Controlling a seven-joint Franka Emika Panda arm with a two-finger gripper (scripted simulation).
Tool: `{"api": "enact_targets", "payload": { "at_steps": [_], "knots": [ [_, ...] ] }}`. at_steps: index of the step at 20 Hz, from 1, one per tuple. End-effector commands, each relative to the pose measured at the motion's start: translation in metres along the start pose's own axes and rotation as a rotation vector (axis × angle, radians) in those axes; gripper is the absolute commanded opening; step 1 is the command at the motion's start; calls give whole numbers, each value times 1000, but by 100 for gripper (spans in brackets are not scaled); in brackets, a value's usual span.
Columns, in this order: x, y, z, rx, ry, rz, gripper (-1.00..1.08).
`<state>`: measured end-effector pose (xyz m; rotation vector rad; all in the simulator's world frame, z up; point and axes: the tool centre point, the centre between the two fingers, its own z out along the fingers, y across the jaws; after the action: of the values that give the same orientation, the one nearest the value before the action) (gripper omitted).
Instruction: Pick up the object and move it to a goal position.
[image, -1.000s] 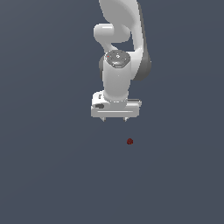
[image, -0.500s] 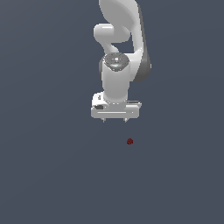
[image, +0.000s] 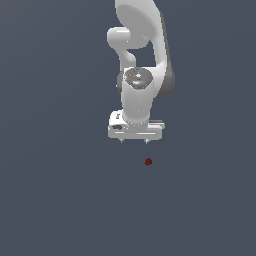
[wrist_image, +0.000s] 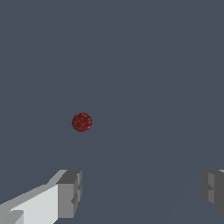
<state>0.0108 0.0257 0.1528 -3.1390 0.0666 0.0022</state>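
A plain dark grey-blue desk (image: 55, 200) fills both views. The white arm's gripper (image: 134, 142) hangs with its jaws spread wide apart, holding and touching nothing. The small dark red ball (image: 148, 161) lies on the desk near the gripper, apart from it, toward the exterior view's right. Since a second ago, the arm has moved slightly; the ball looks unmoved.

flat even simulator light, no cast shadows, sharp focus, no glare
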Motion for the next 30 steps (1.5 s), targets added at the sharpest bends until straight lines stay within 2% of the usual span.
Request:
{"api": "enact_targets", "payload": {
  "at_steps": [1, 9, 15, 24, 30],
  "knots": [
    [4, -9, 10, -1, -1, 14, 100],
    [21, -50, 57, -2, 1, 79, 100],
    [27, -69, 80, -2, 1, 110, 100],
    [27, -74, 88, -2, 0, 115, 100],
    [26, -74, 114, -2, 1, 117, 100]
  ]
}}
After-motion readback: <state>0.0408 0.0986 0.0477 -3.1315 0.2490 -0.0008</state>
